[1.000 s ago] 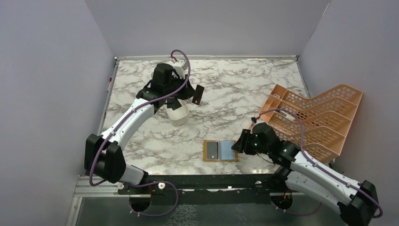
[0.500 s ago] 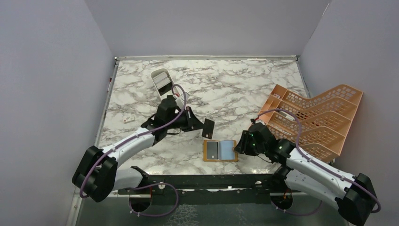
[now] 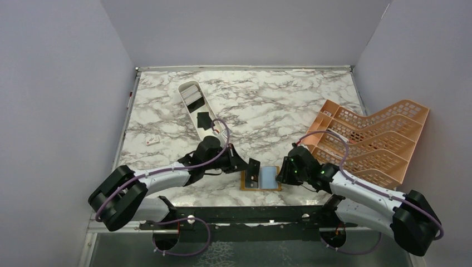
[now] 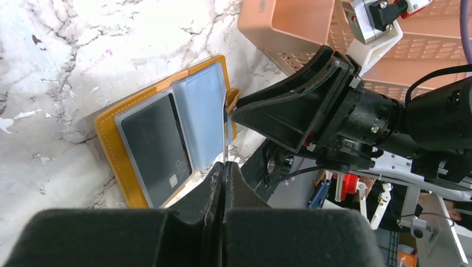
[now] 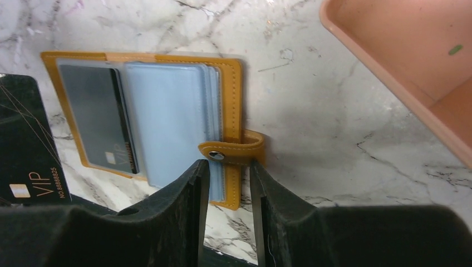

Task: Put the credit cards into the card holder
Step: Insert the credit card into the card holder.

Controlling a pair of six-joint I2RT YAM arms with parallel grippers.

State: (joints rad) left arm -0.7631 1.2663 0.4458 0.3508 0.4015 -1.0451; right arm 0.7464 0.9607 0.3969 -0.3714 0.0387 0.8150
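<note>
Left tool (image 4: pixel 224 172): you're pinching the black card (image 5: pixel 30 150), with the open card holder (image 5: pixel 234 83) just beyond its tips.
Right tool (image 5: pixel 229 178): barely parted at the strap (image 5: pixel 231 151); can't tell if it grips.
Progress: grey card (image 5: pixel 92 117) pocketed; black one not in yet.

Seen from above, the black card (image 3: pixel 254 166) covers part of the left panel of the card holder (image 3: pixel 269 178). At the left wrist you get that card edge-on only: a thin line in the left gripper (image 4: pixel 224 167), its face unseen. The right wrist view cuts it off at the left edge, and a finger hides its lower end. The strap (image 5: pixel 232 152) lies between the fingers of the right gripper (image 5: pixel 228 167) — whether they pinch it, you cannot tell. The white speck (image 3: pixel 151 141) near the table's left edge is too small to name.
</note>
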